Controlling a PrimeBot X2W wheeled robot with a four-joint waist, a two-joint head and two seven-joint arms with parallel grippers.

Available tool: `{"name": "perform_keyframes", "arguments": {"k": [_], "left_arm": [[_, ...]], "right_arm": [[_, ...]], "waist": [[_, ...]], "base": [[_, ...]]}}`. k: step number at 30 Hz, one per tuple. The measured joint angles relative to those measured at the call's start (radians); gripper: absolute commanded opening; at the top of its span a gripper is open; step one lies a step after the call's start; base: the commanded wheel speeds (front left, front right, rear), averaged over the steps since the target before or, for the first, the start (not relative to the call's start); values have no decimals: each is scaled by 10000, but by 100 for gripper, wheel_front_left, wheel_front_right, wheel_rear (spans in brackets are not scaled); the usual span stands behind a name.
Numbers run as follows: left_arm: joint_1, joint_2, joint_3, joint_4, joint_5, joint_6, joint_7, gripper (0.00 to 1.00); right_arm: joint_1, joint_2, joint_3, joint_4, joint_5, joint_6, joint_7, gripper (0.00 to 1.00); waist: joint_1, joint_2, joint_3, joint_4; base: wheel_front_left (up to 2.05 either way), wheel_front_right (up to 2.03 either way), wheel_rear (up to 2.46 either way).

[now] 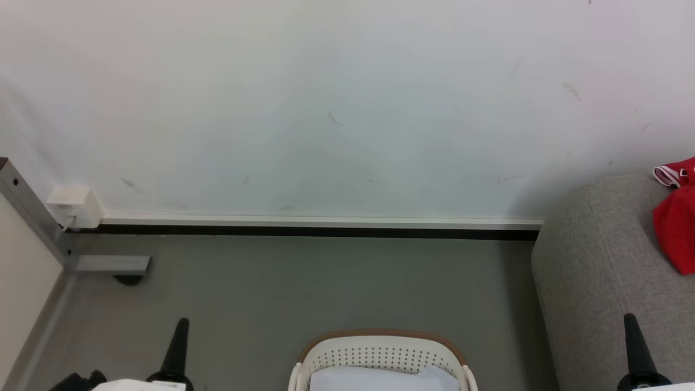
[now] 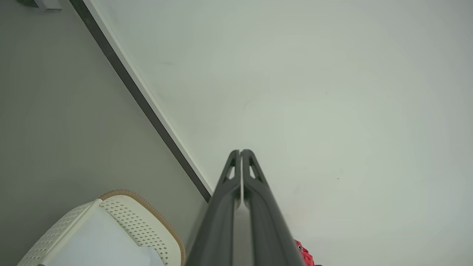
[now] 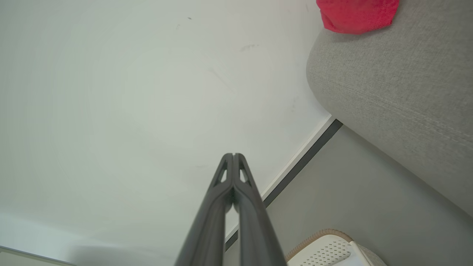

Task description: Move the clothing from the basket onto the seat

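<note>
While the left tool (image 1: 181,326) and right tool (image 1: 631,321) both hang empty, each pressed together, the red clothing (image 1: 676,228) lies on the grey seat (image 1: 597,271) at far right, with the basket (image 1: 380,353) on the floor (image 1: 326,282) near centre, between the tools.

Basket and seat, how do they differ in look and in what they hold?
The basket is cream-white perforated plastic with a brown rim; the seat is grey woven fabric. The seat looks far bulkier than the basket. Red clothing lies on the seat; the basket's visible inside looks pale. Both stand on the grey floor.
</note>
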Motion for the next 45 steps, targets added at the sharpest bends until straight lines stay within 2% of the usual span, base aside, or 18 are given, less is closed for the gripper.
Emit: {"name": "perform_keyframes", "arguments": {"k": [45], "left_arm": [[-501, -184, 675, -161, -3335, -360, 968, 0]], "right_arm": [[-808, 0, -90, 330, 3661, 2, 972, 0]], "waist": [[0, 0, 180, 37]], "base": [[0, 0, 0]]}}
